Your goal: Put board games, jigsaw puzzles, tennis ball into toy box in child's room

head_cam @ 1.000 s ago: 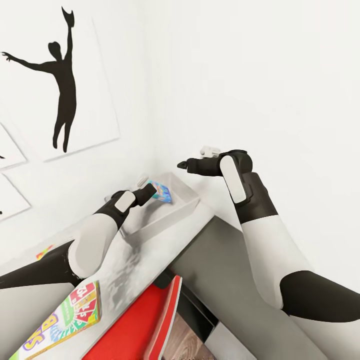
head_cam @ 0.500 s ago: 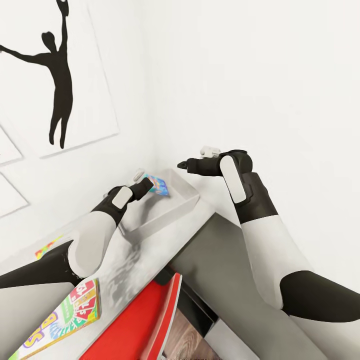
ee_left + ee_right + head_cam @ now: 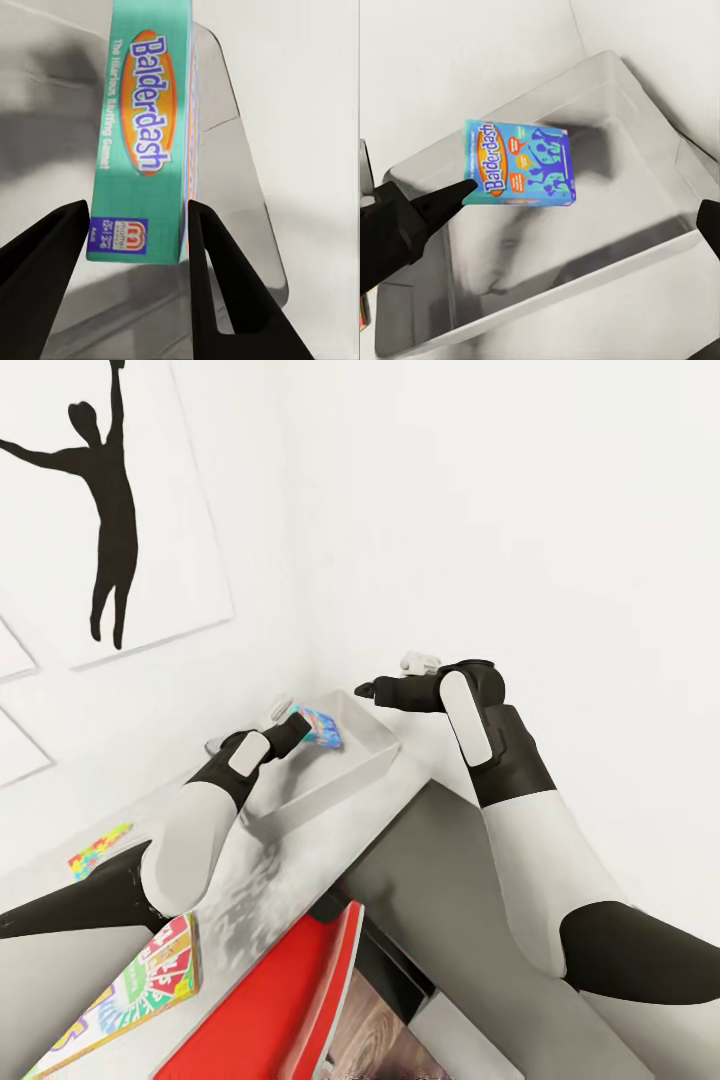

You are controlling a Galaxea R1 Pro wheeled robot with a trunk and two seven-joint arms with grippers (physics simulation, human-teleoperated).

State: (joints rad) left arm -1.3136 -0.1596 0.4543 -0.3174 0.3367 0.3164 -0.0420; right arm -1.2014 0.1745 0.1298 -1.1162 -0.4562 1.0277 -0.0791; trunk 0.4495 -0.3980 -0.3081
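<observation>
Balderdash board game (image 3: 520, 166) lettering is read on two faces: the left wrist view shows the teal edge (image 3: 142, 142) printed "Balderdash" in blue on an orange oval, with a small white tagline beside it that is too fine to be read with certainty and a small blue-and-red maker's badge at the near end. The right wrist view shows the blue front face with the same word and purple drawings.

The box is pinched on its broad faces by the left gripper (image 3: 292, 726), one dark finger (image 3: 45, 259) being pressed against each side at the end nearest the wrist. The box projects forward from the fingers and is held in the air above the open interior of the toy box (image 3: 375, 760), apart from its floor, onto which a shadow is cast. In the right wrist view the bin (image 3: 660, 247) is seen as light grey with sloping walls and a thick rim, and it rests on the table (image 3: 290, 860) at the corner of the white walls.

The right gripper (image 3: 366, 689) is held above the far rim of the toy box, well apart from the game; its fingers are spread.

A second game box (image 3: 130, 990), bearing a partly visible yellow logo on green and red, lies flat on the near table edge. A jigsaw puzzle (image 3: 98, 850) lies flat further back near the wall. A black silhouette picture (image 3: 100, 510) hangs on the wall.
</observation>
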